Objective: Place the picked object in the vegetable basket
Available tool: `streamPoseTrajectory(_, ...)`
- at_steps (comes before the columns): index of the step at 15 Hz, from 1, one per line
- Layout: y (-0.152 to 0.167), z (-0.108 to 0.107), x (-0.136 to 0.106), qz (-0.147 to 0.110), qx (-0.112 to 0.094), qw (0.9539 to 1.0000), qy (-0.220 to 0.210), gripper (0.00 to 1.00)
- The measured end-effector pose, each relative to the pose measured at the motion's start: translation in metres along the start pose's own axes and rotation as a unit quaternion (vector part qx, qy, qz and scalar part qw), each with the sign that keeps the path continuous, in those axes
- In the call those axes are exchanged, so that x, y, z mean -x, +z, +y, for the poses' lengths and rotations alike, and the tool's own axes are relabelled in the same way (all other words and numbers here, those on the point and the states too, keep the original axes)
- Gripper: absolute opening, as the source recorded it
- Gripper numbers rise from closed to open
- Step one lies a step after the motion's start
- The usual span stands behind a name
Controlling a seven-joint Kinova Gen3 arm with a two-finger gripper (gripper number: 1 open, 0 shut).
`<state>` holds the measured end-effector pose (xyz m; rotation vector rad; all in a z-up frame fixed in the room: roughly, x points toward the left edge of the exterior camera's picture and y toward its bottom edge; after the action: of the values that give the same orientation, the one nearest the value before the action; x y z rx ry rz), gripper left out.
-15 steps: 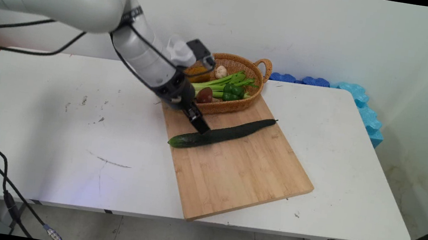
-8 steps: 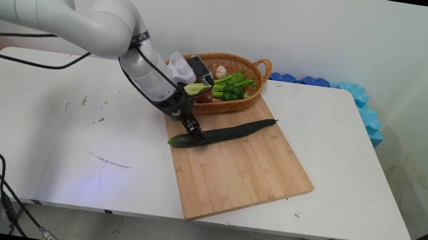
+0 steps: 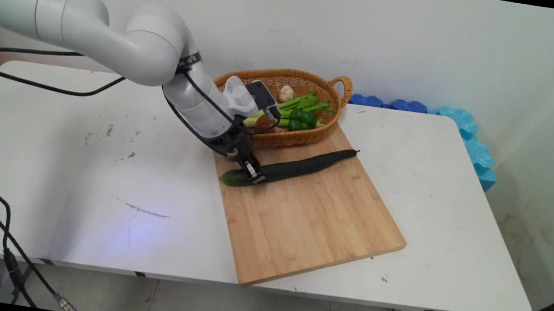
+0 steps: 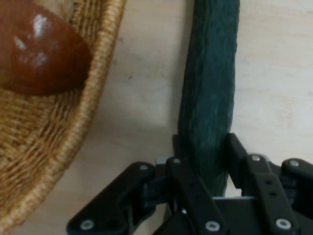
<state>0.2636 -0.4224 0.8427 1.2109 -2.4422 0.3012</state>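
Note:
A long dark green cucumber (image 3: 297, 167) lies slantwise across the far part of the wooden cutting board (image 3: 311, 224). My gripper (image 3: 255, 173) is down on its near-left end and shut on it. In the hand view the cucumber (image 4: 210, 98) runs up the picture from between the two black fingers (image 4: 239, 154), which press its sides. The cucumber's light green cut end (image 3: 227, 178) sticks out to the left of the gripper.
A wicker basket (image 3: 311, 137) stands at the board's far edge, with green stalks (image 3: 294, 105), a green pepper (image 3: 302, 118), a garlic bulb (image 3: 285, 93) and a brown glossy vegetable (image 4: 39, 54). Blue foam pieces (image 3: 465, 129) lie along the table's far right. Cables hang at the left.
The gripper came down onto the cucumber's left end and shut on it. The cucumber has shifted slightly, its left end now a little farther back.

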Motion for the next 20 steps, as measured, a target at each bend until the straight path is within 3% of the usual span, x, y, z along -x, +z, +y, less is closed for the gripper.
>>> streamPoseTrajectory(5, -0.024, 0.003, -0.012, 0.009, 0.016, 0.9997, 0.012, 0.00)
streamPoseTrajectory(11, -0.090, -0.003, -0.046, 0.029, 0.047, 0.9980, 0.031, 0.00)
streamPoseTrajectory(15, -0.131, -0.041, -0.070, 0.035, 0.031, 0.9987, 0.021, 0.00)
streamPoseTrajectory(20, -0.149, -0.094, -0.076, 0.021, -0.009, 0.9995, -0.020, 0.00)
